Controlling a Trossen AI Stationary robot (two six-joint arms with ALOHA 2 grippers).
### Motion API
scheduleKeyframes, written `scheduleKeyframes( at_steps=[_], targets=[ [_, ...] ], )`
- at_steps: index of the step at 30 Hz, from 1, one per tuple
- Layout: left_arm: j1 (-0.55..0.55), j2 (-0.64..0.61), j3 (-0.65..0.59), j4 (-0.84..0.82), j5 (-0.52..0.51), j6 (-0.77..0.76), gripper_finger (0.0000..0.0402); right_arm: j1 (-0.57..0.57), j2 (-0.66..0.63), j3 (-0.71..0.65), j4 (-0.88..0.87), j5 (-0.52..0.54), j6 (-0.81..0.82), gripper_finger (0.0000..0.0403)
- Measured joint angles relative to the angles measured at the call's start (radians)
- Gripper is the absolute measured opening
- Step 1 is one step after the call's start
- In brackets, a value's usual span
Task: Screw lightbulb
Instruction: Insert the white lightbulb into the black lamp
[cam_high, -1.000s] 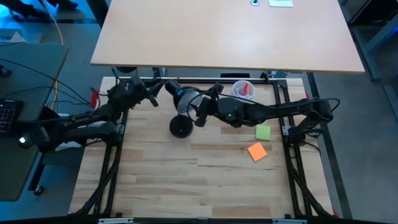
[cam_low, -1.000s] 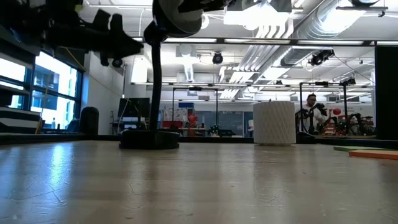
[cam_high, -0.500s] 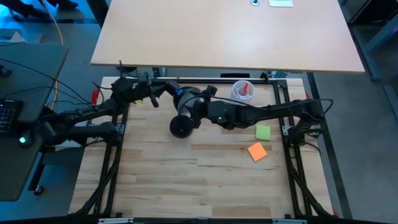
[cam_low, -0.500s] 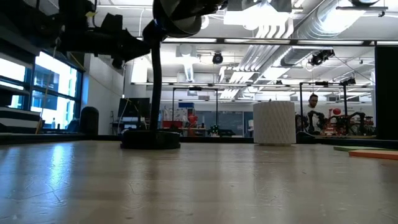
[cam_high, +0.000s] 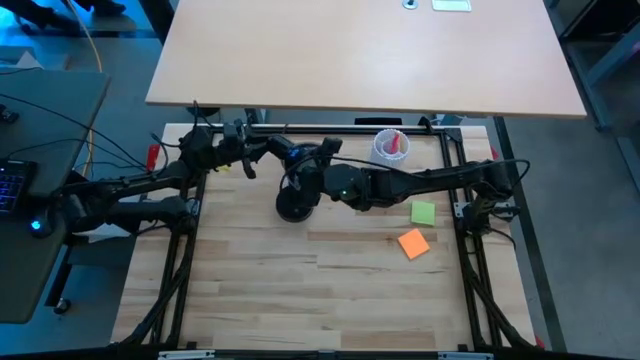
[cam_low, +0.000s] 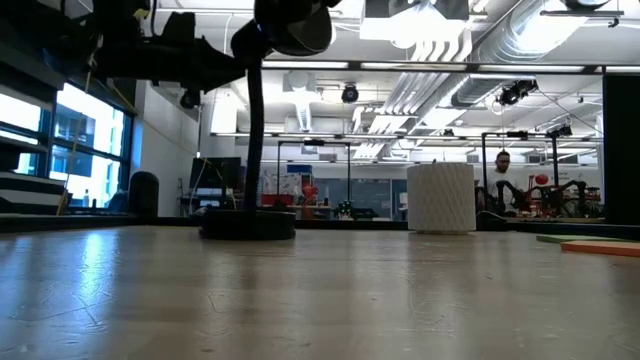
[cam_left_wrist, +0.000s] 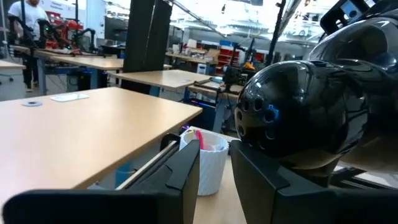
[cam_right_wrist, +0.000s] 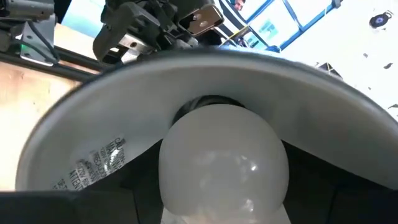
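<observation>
Overhead looks straight down, low looks level across the table; both share the black lamp (cam_high: 293, 203).
</observation>
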Motion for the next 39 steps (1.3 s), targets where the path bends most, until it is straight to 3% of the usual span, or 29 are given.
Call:
scheduleKeyframes(
  at_steps=[8, 13, 20, 32, 39],
  targets=[
    [-0.010, -0.001, 0.000, -0.009, 0.000, 0.015, 0.0090, -0.002, -0.001, -0.001, -0.010, -0.008, 0.060, 0.0242],
    [-0.037, -0.004, 0.000, -0.009, -0.011, 0.105, 0.0090, -0.003, -0.002, -0.001, -0.011, -0.011, 0.304, 0.0246],
    [-0.123, -0.004, 0.000, -0.071, -0.031, 0.278, 0.0089, -0.011, 0.002, 0.001, -0.004, -0.049, 0.499, 0.0248],
    [-0.219, -0.005, -0.001, -0.094, -0.226, 0.438, 0.0090, -0.072, -0.005, 0.002, -0.052, -0.217, 0.816, 0.0249],
    [-0.232, -0.008, 0.002, -0.115, -0.261, 0.447, 0.0090, -0.084, -0.020, 0.002, -0.062, -0.265, 0.891, 0.0260]
  ],
)
